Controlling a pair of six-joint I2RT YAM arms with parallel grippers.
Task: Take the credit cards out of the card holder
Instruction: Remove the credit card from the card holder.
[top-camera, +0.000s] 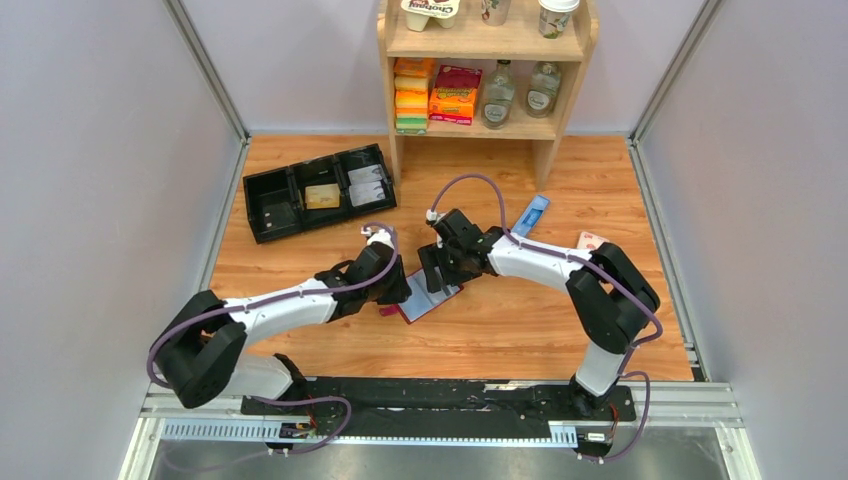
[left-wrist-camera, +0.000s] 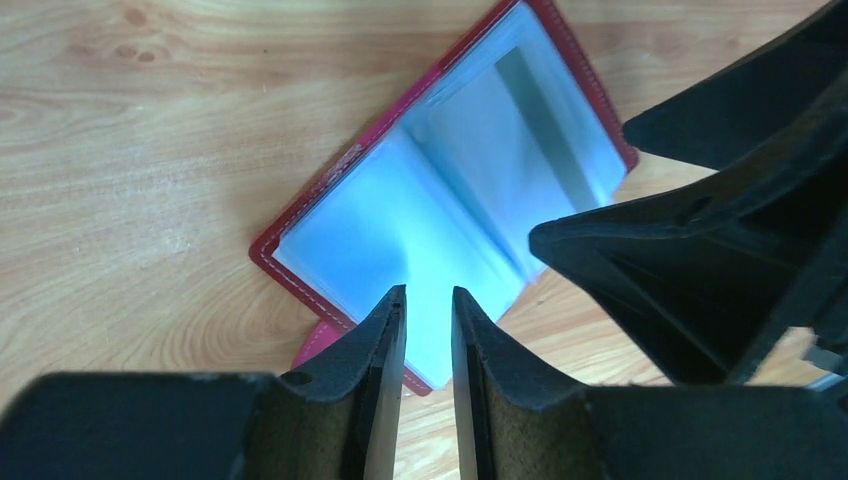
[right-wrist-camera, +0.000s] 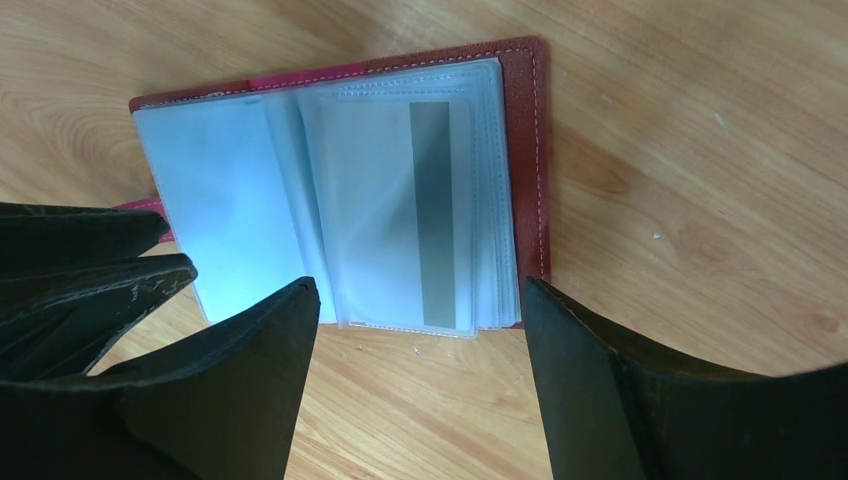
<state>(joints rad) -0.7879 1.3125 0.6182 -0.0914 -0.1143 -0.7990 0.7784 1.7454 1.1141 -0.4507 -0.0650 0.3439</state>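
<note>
Right wrist view puts the card holder (right-wrist-camera: 525, 150) open flat on the bench (right-wrist-camera: 700, 200). One striped credit card (right-wrist-camera: 385, 210) shows in its right-hand sleeve, long axis pointing at your right pincer (right-wrist-camera: 418, 300), the nearer one, fingers wide apart astride it. Your left pincer (left-wrist-camera: 428, 300) sits over the other half, fingers nearly together; you cannot tell whether they nip a sleeve.

Readable only: "Chobani" in dark letters on the white cup pack (top-camera: 431, 9), top board of the wooden shelf (top-camera: 487, 45) at the far edge of the desk. Print on the boxes (top-camera: 455, 95) and bottle labels (top-camera: 498, 103) one board below too small to read. Credit card (right-wrist-camera: 410, 215) in the card holder (right-wrist-camera: 525, 150): markings blurred, unread
</note>
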